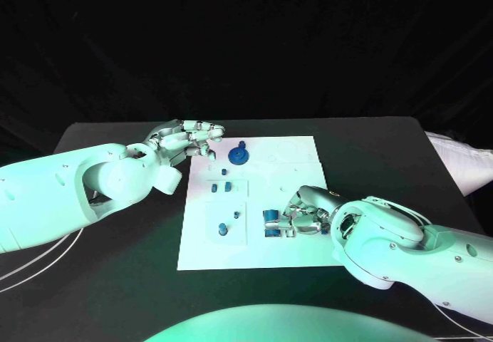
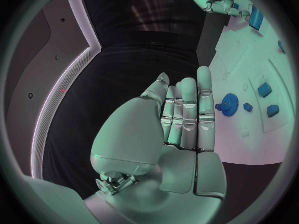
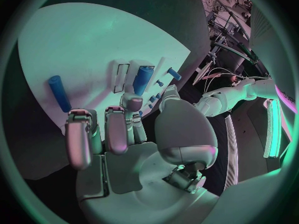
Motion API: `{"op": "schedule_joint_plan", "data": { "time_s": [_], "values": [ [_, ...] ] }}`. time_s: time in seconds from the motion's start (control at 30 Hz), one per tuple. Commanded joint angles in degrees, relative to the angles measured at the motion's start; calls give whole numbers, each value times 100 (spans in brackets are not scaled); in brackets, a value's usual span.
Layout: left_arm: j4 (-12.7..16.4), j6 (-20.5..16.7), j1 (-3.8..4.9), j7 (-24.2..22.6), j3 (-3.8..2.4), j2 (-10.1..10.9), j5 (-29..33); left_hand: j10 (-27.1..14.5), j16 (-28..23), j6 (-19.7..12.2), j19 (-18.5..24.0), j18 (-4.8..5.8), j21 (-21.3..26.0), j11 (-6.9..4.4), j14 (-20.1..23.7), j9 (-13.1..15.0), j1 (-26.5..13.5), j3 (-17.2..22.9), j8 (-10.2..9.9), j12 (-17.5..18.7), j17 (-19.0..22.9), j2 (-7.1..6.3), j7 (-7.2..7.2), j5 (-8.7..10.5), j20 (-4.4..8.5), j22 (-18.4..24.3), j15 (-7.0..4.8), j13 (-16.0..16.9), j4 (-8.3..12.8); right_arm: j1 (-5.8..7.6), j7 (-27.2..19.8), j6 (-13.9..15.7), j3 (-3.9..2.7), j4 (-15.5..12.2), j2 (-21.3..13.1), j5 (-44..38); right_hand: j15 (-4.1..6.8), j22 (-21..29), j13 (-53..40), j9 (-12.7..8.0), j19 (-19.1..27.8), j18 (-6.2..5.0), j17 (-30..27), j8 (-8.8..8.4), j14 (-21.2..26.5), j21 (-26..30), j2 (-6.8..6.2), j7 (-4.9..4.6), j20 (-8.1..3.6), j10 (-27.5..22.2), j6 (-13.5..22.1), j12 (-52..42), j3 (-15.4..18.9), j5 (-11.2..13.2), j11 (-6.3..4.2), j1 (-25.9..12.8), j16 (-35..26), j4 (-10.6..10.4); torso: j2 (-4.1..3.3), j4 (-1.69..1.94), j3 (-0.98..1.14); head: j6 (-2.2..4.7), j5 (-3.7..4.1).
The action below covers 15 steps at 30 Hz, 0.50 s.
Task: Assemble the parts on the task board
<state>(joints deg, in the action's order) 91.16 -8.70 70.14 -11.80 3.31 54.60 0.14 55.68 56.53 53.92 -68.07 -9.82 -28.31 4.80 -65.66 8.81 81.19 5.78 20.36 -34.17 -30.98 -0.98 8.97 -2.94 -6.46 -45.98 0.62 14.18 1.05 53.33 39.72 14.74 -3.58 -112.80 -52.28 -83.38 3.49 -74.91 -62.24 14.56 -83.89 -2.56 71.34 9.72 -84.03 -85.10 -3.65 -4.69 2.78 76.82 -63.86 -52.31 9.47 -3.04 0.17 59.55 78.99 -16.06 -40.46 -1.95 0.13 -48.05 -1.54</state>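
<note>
The white task board (image 1: 257, 242) lies in the middle of the black table. A blue gear (image 1: 239, 154) stands near its far left corner, and small blue parts (image 1: 222, 188) sit in recesses below it. My left hand (image 1: 191, 140) hovers at that corner beside the gear (image 2: 229, 103), fingers straight and together, palm empty (image 2: 184, 119). My right hand (image 1: 305, 216) hovers over the board's right side with fingers curled. A blue cylinder (image 3: 142, 79) lies just past its fingertips (image 3: 131, 103), and another cylinder (image 3: 60, 93) lies loose. One cylinder sits left of that hand, the other beneath it.
Black table (image 1: 123, 285) surrounds the board, with open room on the left and at the front. A white cloth bundle (image 1: 462, 160) lies at the table's right edge. More small blue parts (image 2: 264, 89) show on the board below the gear.
</note>
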Motion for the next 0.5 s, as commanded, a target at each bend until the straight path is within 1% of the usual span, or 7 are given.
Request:
{"op": "schedule_joint_plan", "data": {
  "time_s": [0.03,0.1,0.13,0.17,0.23,0.37,0.5],
  "values": [
    [9,135,2,-20,-4,-6,-3,-50,-36,-41,-25,-61,14,1,5,-9,-10,-25,25,21,5,30,-12,12,-2,5,-1,-5,-8,-26,-96,3,2,-58,-16,-233,32,-814,-34,40,-200,75,33,11,-275,6,188,17,-23,8,1,-2,-170,-215,-3,645,4,219,-4,-3,4,7,9],
    [7,137,1,-22,-4,-6,-3,-50,-36,-41,-25,-61,14,1,5,-9,-10,-25,25,21,5,30,-12,12,-2,5,-1,-5,-8,-38,-103,-8,2,-63,-16,-288,37,-832,-46,67,-211,78,58,26,-282,-6,232,23,-33,17,-18,-2,-253,-244,-14,1048,16,432,-1,-7,3,10,10],
    [6,137,1,-23,-4,-7,-3,-50,-36,-41,-25,-61,14,1,5,-9,-10,-25,25,21,5,30,-12,12,-2,5,-1,-5,-8,-42,-97,-9,2,-56,-12,-310,43,-837,-50,79,-214,80,70,35,-284,-9,279,27,-35,22,-29,0,-304,-178,-21,1216,21,523,0,-7,1,10,11],
    [6,138,1,-24,-4,-9,-3,-50,-36,-41,-25,-61,14,1,5,-9,-10,-25,25,21,5,30,-12,12,-2,5,-1,-5,-8,-45,-87,-11,2,-47,-5,-336,46,-842,-53,90,-217,81,80,42,-287,-12,336,29,-39,27,-38,3,-349,-72,-24,1331,26,584,-1,-2,-2,8,14],
    [5,142,1,-25,-4,-13,-3,-50,-36,-41,-25,-61,14,1,5,-9,-10,-25,25,21,5,30,-12,12,-2,5,-1,-5,-8,-50,-64,-8,2,-24,12,-404,49,-853,-57,105,-224,84,100,50,-291,-19,409,33,-43,35,-49,7,-410,-20,-30,1475,37,670,-2,2,-2,10,18],
    [0,147,1,-27,-4,-18,-3,-50,-36,-41,-25,-61,14,1,5,-9,-10,-25,25,21,5,30,-12,12,-2,5,-1,-5,-8,-56,-45,95,2,13,3,-486,51,-861,-64,116,-228,86,112,51,-293,-24,462,34,-45,46,-49,5,-444,-38,-33,1553,41,721,-3,11,2,12,25],
    [-3,154,1,-31,-3,-12,-3,-50,-36,-41,-25,-61,14,1,5,-9,-10,-25,25,21,5,30,-12,12,-2,5,-1,-5,-8,-60,-132,226,-8,-127,-189,-438,36,-857,-57,114,-226,85,112,3,-292,-20,468,5,-38,52,18,36,-388,-280,-10,1443,37,660,-3,-8,5,22,28]
  ]
}}
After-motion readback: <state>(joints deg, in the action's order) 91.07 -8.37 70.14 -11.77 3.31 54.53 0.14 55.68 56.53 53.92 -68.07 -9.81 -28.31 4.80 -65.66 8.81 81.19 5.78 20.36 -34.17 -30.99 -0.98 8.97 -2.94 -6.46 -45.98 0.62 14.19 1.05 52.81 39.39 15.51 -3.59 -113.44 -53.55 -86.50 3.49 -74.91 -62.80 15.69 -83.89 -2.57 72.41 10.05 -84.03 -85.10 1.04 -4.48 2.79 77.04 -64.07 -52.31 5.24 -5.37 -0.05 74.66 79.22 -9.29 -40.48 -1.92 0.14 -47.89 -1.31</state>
